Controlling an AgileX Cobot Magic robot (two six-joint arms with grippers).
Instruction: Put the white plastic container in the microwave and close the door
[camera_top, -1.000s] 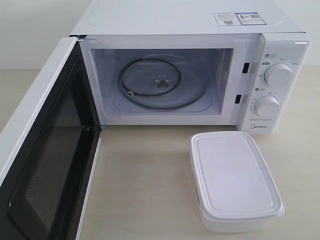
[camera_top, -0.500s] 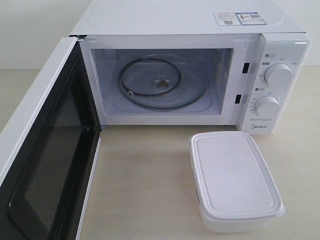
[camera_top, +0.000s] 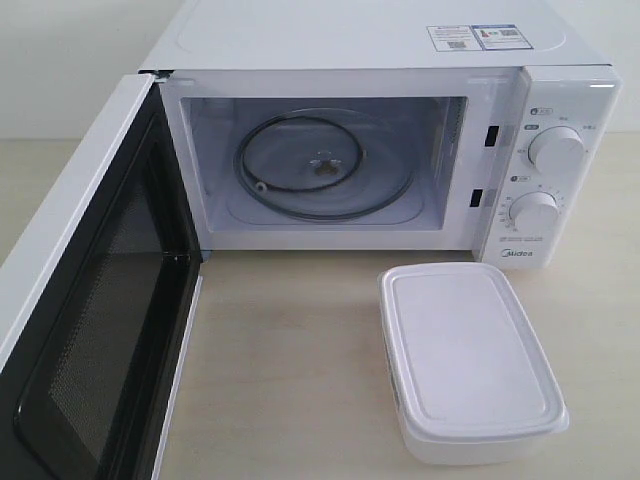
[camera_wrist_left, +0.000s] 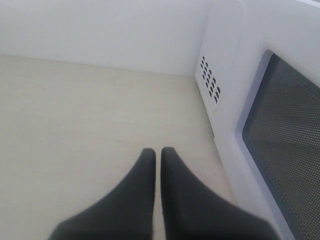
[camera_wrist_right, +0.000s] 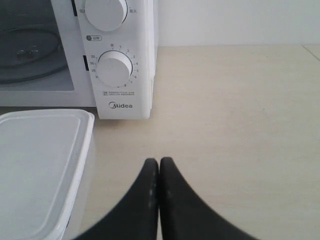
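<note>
Nothing in the exterior view has shifted against the earlier frames. The microwave (camera_top: 400, 40) stands on the counter (camera_top: 290, 370), its cavity holding the glass turntable (camera_top: 325, 165). The door (camera_top: 90, 330) is swung fully open to the left. The white plastic container (camera_top: 465, 355) sits lidded on the counter, just in front of the dials; its contents cannot be seen. Left fingers (camera_wrist_left: 145, 170) and right fingers (camera_wrist_right: 147, 175) are pressed together, grasping nothing.

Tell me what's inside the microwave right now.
Inside the microwave, only the glass turntable shows, with a dark ring seen through it. The white plastic container sits outside, in front on the table. The cavity's ceiling cannot be seen from this angle.
</note>
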